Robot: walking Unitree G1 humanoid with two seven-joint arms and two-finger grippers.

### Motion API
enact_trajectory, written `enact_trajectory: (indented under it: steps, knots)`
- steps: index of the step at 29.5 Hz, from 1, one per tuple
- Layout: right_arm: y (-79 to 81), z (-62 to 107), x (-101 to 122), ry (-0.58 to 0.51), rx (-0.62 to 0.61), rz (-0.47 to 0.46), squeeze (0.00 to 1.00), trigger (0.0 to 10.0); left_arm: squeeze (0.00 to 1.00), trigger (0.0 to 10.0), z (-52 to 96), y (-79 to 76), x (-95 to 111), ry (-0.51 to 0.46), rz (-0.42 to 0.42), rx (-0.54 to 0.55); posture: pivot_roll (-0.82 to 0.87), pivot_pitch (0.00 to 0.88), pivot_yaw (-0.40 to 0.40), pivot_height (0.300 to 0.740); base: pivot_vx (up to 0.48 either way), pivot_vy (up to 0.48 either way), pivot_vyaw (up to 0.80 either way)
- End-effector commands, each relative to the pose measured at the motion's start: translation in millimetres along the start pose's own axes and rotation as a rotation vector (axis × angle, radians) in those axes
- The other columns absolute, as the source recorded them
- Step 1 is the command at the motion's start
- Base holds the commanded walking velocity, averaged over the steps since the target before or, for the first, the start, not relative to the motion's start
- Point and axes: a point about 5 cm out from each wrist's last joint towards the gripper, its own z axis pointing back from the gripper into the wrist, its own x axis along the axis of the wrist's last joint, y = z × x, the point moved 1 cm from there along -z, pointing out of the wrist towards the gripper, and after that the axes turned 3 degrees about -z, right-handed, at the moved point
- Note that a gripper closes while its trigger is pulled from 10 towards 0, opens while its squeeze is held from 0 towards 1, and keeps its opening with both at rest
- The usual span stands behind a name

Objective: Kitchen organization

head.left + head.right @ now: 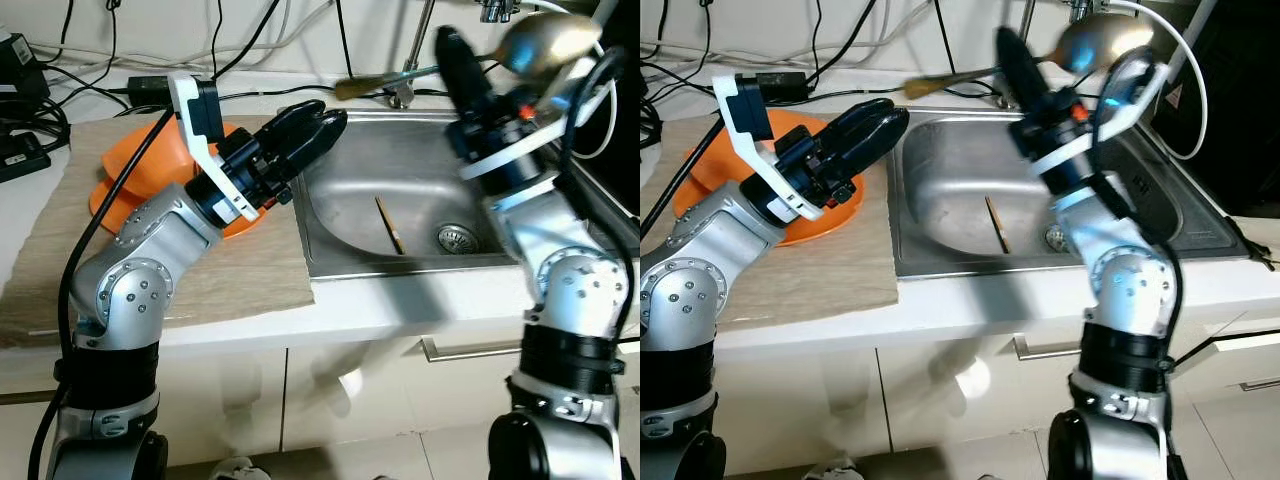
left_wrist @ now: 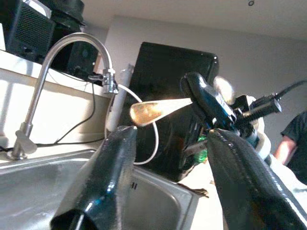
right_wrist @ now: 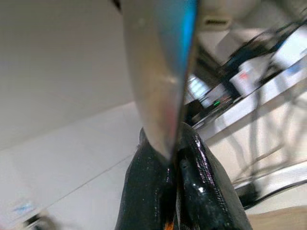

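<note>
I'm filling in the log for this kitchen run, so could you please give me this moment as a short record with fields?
Right gripper: raised over the sink, shut on the spoon
Left gripper: open, hovering at the sink's left rim
Sink: one chopstick lying near the drain
Mat: orange plates behind the left arm

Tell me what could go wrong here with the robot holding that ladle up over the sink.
The right claw pinches the ladle at one narrow spot on its metal handle, so it could pivot or slip and drop into the sink. The bowl sits close to the faucet and a white cable, so a swing might snag either. The left claw, open at the sink's edge, could collide with the right arm if both move inward.
</note>
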Motion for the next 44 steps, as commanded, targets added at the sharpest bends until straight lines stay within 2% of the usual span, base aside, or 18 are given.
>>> enact_trajectory:
  steps: [1, 2, 3, 4, 5, 8, 9, 13, 15, 16, 21, 22, 26, 27, 28, 37, 43, 44]
  knots:
    - [0.7, -1.2, 12, -0.037, 0.004, 0.041, 0.00, 0.0, 1.00, 10.0, -3.9, 0.3, 5, -0.007, -0.028, 0.005, 0.03, 0.012, -0.062, 0.740, 0.000, 0.000, 0.00]
    - [-2.5, -1.1, 18, -0.043, -0.013, 0.072, 0.00, 0.0, 1.00, 10.0, -3.1, 1.3, 5, -0.001, -0.045, 0.011, 0.03, 0.011, -0.063, 0.740, 0.000, 0.000, 0.00]
    - [-7.5, -1.7, 25, -0.039, -0.039, 0.121, 0.00, 0.0, 0.13, 10.0, -2.0, 2.9, 4, 0.007, -0.058, 0.018, 0.03, 0.006, -0.063, 0.740, 0.000, 0.000, 0.00]
    - [-14.7, -3.1, 32, -0.028, -0.080, 0.175, 0.00, 0.0, 0.00, 10.0, -0.9, 4.5, 4, 0.021, -0.082, 0.023, 0.03, 0.005, -0.063, 0.740, 0.000, 0.000, 0.00]
    - [-14.7, -3.1, 32, -0.028, -0.080, 0.175, 0.00, 0.0, 0.00, 10.0, -0.9, 4.5, 4, 0.021, -0.082, 0.023, 0.03, 0.005, -0.063, 0.740, 0.000, 0.000, 0.00]
    - [-41.3, -8.4, 46, 0.073, -0.224, 0.400, 0.00, 0.0, 0.00, 10.0, -0.2, 6.0, 1, 0.099, -0.183, 0.018, 0.03, 0.005, -0.065, 0.740, 0.000, 0.000, 0.00]
    - [-41.3, -8.4, 46, 0.073, -0.224, 0.400, 0.00, 0.0, 0.00, 10.0, -0.2, 6.0, 1, 0.099, -0.183, 0.018, 0.03, 0.005, -0.065, 0.740, 0.000, 0.000, 0.00]
    - [-83.6, -8.4, 41, 0.322, -0.418, 0.708, 0.00, 0.0, 0.00, 10.0, 1.5, 12.6, -9, 0.255, -0.403, 0.044, 0.04, 0.010, -0.059, 0.740, 0.000, 0.000, 0.00]
    - [-102.2, -4.6, 36, 0.466, -0.498, 0.869, 0.00, 0.0, 0.00, 10.0, 3.3, 10.6, -12, 0.293, -0.481, 0.013, 0.04, 0.013, -0.054, 0.740, 0.000, 0.000, 0.00]
    - [-114.3, -1.9, 26, 0.570, -0.525, 0.943, 0.00, 0.0, 0.00, 10.0, 5.2, 5.4, -14, 0.327, -0.561, -0.034, 0.05, 0.020, -0.050, 0.740, 0.000, 0.000, 0.00]
    - [-123.9, 3.5, 10, 0.663, -0.521, 0.936, 0.00, 0.0, 0.00, 10.0, 8.9, 1.9, -23, 0.410, -0.608, -0.089, 0.06, 0.036, -0.052, 0.740, 0.000, 0.000, 0.00]
    - [-134.0, 14.7, -4, 0.791, -0.532, 0.977, 0.00, 0.0, 0.00, 10.0, 12.2, 0.6, -33, 0.467, -0.627, -0.107, 0.07, 0.051, -0.054, 0.740, 0.000, 0.000, 0.00]
    - [-141.2, 21.6, -11, 0.862, -0.545, 1.023, 0.00, 0.0, 0.00, 10.0, 12.2, 0.4, -34, 0.447, -0.606, -0.066, 0.10, 0.083, -0.056, 0.740, 0.000, 0.000, 0.00]
    - [-142.9, 23.4, -13, 0.886, -0.544, 1.040, 0.00, 3.5, 0.00, 10.0, 12.4, -0.8, -32, 0.434, -0.603, -0.057, 0.11, 0.107, -0.062, 0.740, 0.000, 0.000, 0.00]
    - [-145.3, 27.0, -15, 0.918, -0.550, 1.056, 0.00, 10.0, 0.00, 10.0, 12.7, -0.9, -29, 0.425, -0.600, -0.046, 0.12, 0.118, -0.066, 0.740, 0.000, 0.000, 0.00]
    - [-154.2, 42.8, -30, 1.039, -0.551, 1.146, 0.00, 10.0, 0.00, 10.0, 24.3, -0.2, -19, 0.437, -0.601, 0.006, 0.15, 0.179, -0.075, 0.740, 0.000, 0.000, 0.00]
    - [-155.4, 45.9, -46, 1.039, -0.541, 1.107, 0.00, 10.0, 0.00, 10.0, 32.9, -4.9, -17, 0.460, -0.583, 0.014, 0.17, 0.208, -0.088, 0.740, 0.000, 0.000, 0.00]
    - [-155.7, 46.6, -47, 1.039, -0.544, 1.105, 0.43, 10.0, 0.00, 10.0, 33.2, -5.4, -17, 0.461, -0.582, 0.013, 0.17, 0.209, -0.088, 0.740, 0.000, 0.000, 0.00]
